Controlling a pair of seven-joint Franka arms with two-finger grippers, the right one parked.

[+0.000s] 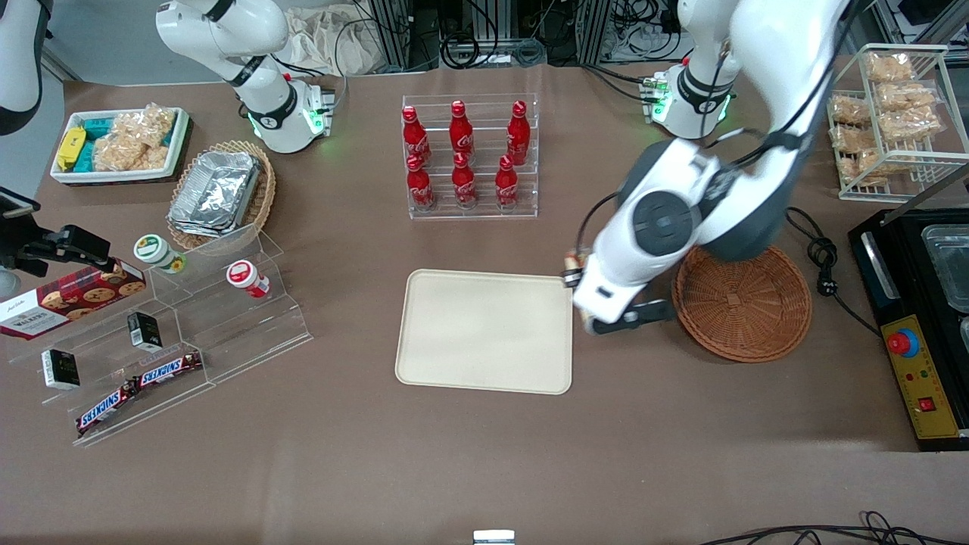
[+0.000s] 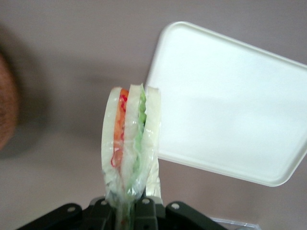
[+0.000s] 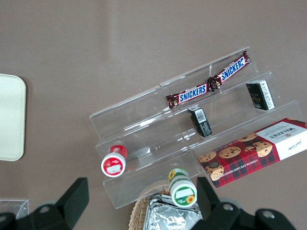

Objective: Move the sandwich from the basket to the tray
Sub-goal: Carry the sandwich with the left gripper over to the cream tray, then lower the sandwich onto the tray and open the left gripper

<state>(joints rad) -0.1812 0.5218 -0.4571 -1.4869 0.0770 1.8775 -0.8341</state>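
From the front, the left arm's gripper [image 1: 573, 274] hangs above the table in the gap between the tray [image 1: 484, 333] and the reddish-brown wicker basket [image 1: 742, 303], right at the tray's edge nearest the basket. A small piece of the sandwich [image 1: 569, 263] shows at the fingers; the arm's wrist covers the rest. The tray is bare, and the basket holds nothing. Open brown table lies nearer the camera than both. Farther from the camera stands a clear rack of red cola bottles [image 1: 463, 155].

In the left wrist view, the black fingers [image 2: 144, 211] are narrowed onto the wrapped sandwich [image 2: 129, 143], gripping one end of it. Its long axis runs straight out from the fingers, the bread slices standing on edge with the orange, red and green filling stripes running lengthwise. The free end sits just at the tray's [image 2: 230, 100] side edge, held above the table. A sliver of the basket [image 2: 7, 100] shows well apart from the fingers.

The right wrist view shows a clear stepped stand with Snickers bars [image 3: 208, 84] and a cookie box [image 3: 254, 151], and one edge of the tray [image 3: 12, 117].
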